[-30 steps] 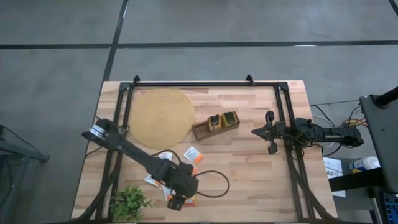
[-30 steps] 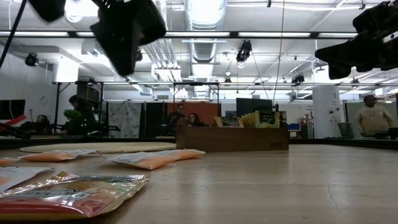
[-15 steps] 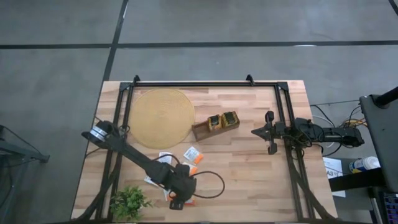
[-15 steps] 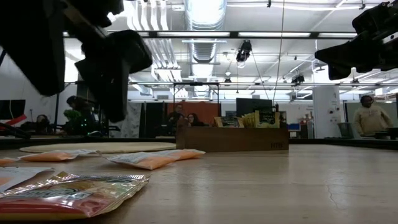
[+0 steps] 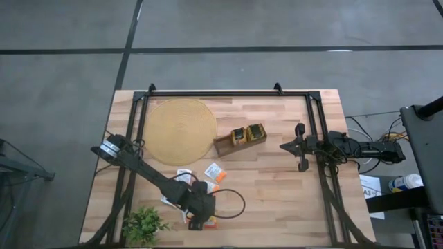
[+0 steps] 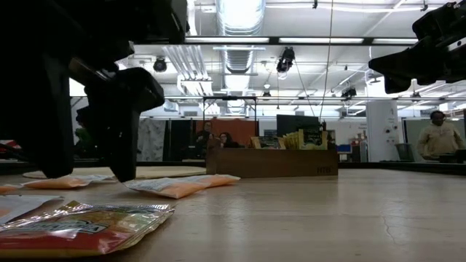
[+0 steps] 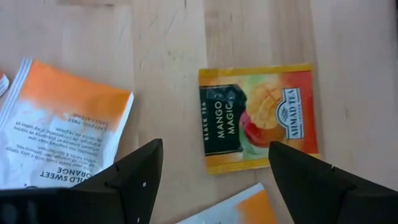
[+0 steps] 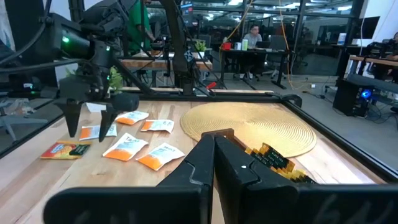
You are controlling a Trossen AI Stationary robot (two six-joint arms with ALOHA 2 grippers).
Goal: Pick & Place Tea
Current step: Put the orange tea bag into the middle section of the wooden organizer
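The left gripper (image 7: 211, 171) hung wide open just above a mango tea sachet (image 7: 258, 118) on the table (image 5: 277, 194), legible only from the wrist; the right gripper (image 5: 299, 147) waited shut, well apart.

The high view looks straight down from well above, taking in the whole table (image 5: 277, 187) and the floor around it. The low view sits at tabletop height, facing level across the wood into the room, close to a sachet (image 6: 87, 227). The left wrist view faces down at the tabletop from close above. The right wrist view looks across the table. High, low and right wrist views share the round mat (image 5: 183, 130) and wooden tray (image 5: 226, 145).
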